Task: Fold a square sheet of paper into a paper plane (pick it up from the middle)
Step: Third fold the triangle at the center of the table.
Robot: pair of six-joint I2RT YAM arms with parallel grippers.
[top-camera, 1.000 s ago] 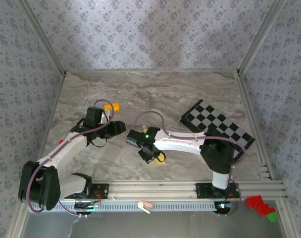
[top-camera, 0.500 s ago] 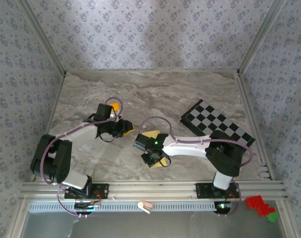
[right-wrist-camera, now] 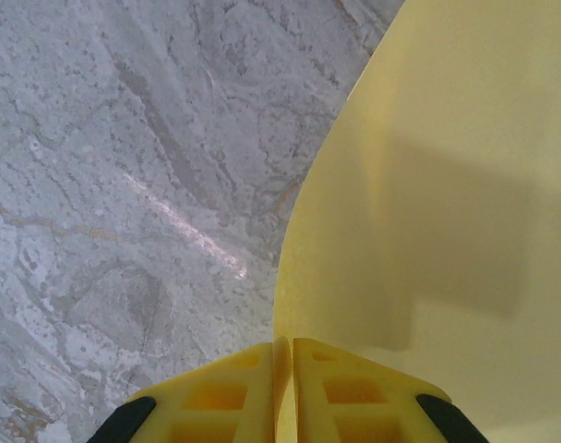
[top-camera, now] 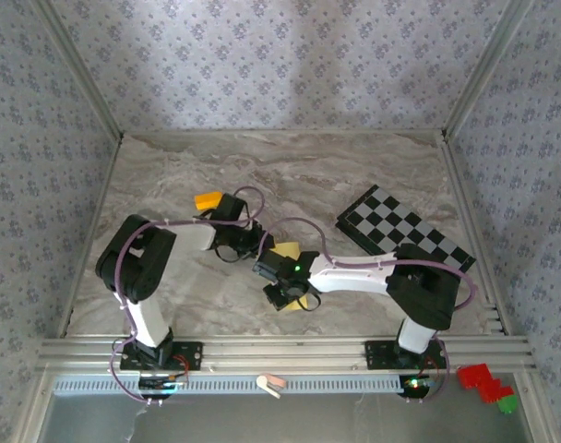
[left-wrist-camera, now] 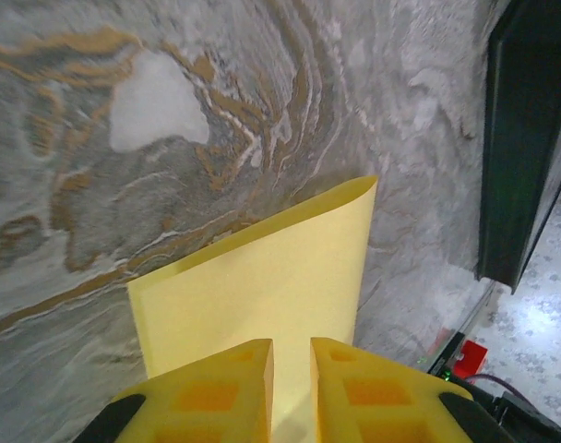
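Left end effector (left-wrist-camera: pixel 291 346) moved in, perhaps gripping paper (left-wrist-camera: pixel 262 277) edge

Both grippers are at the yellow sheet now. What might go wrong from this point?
Tear: the right gripper is nearly shut on the square sheet of paper while the left gripper straddles another edge; pulling apart might rip it. Slip: the left jaws show a narrow gap, so that grip may be unsure. Skewed crease: the sheet bows off the table, likely folding crooked.
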